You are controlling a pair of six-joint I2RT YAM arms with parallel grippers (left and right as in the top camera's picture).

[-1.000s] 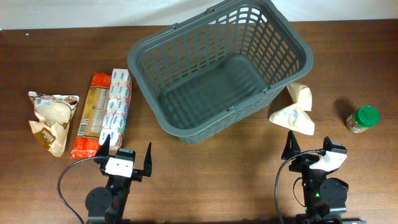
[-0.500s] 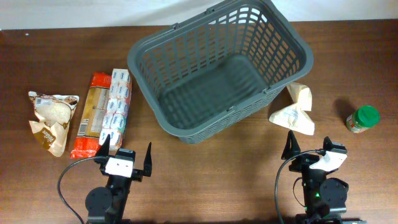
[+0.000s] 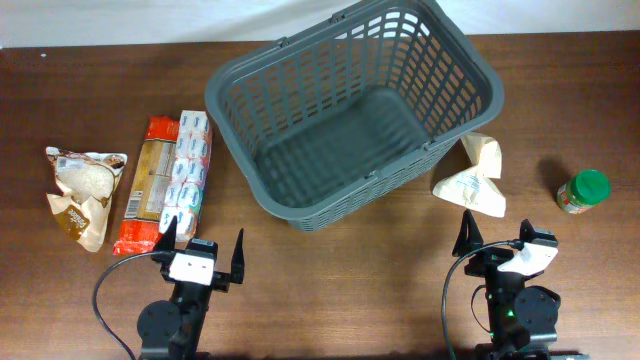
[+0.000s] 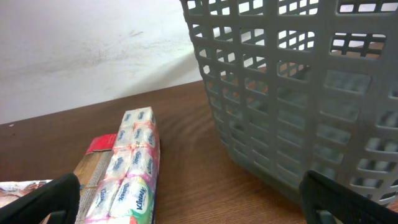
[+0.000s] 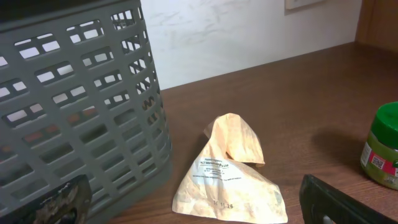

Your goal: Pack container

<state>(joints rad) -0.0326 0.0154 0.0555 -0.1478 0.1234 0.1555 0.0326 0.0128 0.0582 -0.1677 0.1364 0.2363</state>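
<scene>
The container, a large dark grey basket (image 3: pixel 352 110) with slotted sides, stands empty at the middle back of the table; its wall shows in the left wrist view (image 4: pixel 298 93) and the right wrist view (image 5: pixel 74 106). My left gripper (image 3: pixel 200 252) is open and empty near the front edge, left of the basket. My right gripper (image 3: pixel 497 240) is open and empty near the front edge, just in front of a tan paper pouch (image 3: pixel 473 178), which also shows in the right wrist view (image 5: pixel 230 171).
A tissue multipack (image 3: pixel 188 172) lies beside a red-edged cracker pack (image 3: pixel 145 185), with a white-and-brown bag (image 3: pixel 82 190) at the far left. The tissues show in the left wrist view (image 4: pixel 134 165). A green-lidded jar (image 3: pixel 583 192) stands at the far right.
</scene>
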